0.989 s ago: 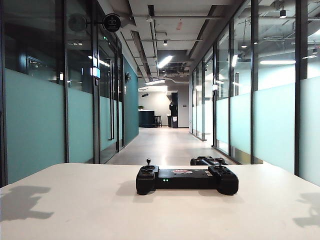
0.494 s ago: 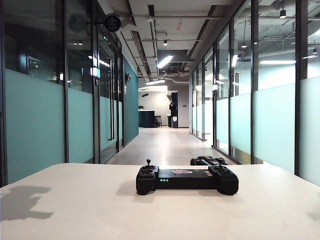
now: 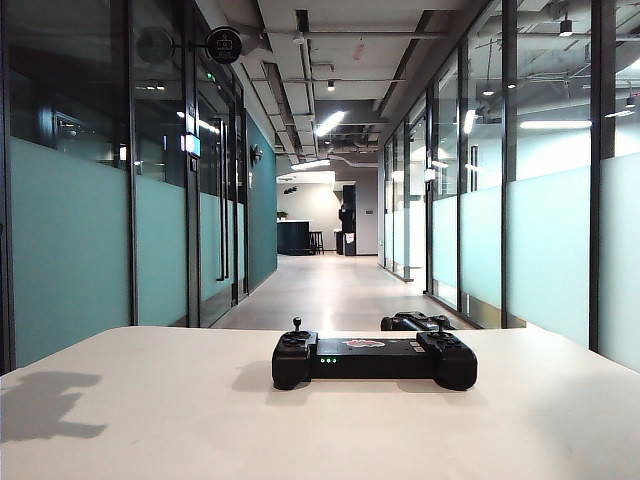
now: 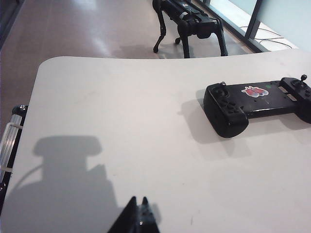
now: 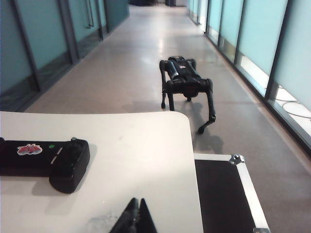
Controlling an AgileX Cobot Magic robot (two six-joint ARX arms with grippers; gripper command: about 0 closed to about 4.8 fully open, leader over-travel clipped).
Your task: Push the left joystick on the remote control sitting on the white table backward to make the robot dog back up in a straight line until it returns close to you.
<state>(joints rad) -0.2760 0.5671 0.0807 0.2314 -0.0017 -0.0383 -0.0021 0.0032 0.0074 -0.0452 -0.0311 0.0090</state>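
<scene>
remote control (image 3: 374,360) mid white surface (image 3: 150,420), robot dog (image 5: 187,80) on floor just past far edge.
both fingers pinched shut, empty: left (image 4: 138,221), right (image 5: 137,217), well back from left joystick (image 4: 223,86). risk: nudging whole ctrl, or skewed push = dog veers.

**Black fingertips, little else of the robot in view**

The left gripper (image 4: 138,216) shows at the lower edge of the left wrist frame as two black, pointed fingertips pressed together. The right gripper (image 5: 136,216) looks the same at the lower edge of its frame: matte black, wedge-shaped tips. The exterior frame shows no arm.
</scene>
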